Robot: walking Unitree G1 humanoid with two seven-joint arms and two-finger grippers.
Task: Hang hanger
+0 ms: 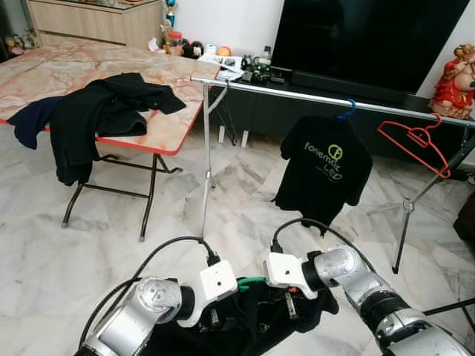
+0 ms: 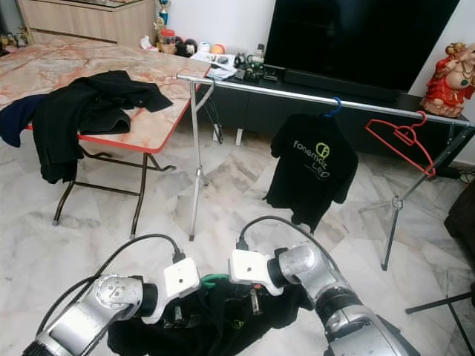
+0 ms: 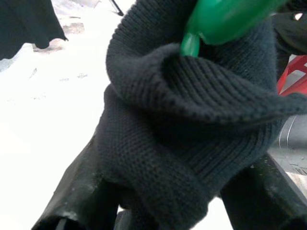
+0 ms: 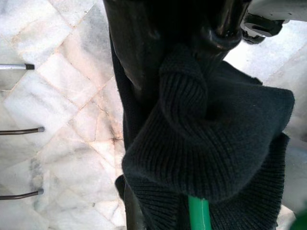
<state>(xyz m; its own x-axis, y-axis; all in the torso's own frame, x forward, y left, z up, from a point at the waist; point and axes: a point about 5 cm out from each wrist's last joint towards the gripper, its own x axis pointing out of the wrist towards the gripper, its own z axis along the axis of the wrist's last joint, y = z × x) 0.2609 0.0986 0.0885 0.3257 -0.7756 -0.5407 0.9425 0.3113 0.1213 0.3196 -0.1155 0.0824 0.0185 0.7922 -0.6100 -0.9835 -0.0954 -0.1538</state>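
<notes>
Low in front of me I hold a black knitted garment (image 1: 256,330) on a green hanger (image 1: 252,282) between both arms. My left gripper (image 1: 214,317) is open around the garment's ribbed collar (image 3: 192,105), with the green hanger's neck (image 3: 225,19) just beyond it. My right gripper (image 1: 291,302) is shut on a bunch of the same black knit (image 4: 206,143), and the green hanger (image 4: 199,213) pokes out beneath the cloth. Ahead runs a silver clothes rail (image 1: 297,94).
On the rail hang a black printed T-shirt (image 1: 323,167) on a blue hanger (image 1: 347,111) and a bare red hanger (image 1: 415,141). The rail's stand poles (image 1: 205,170) rest on the marble floor. A folding table (image 1: 148,74) at left carries dark clothes (image 1: 96,111). A TV (image 1: 371,37) stands behind.
</notes>
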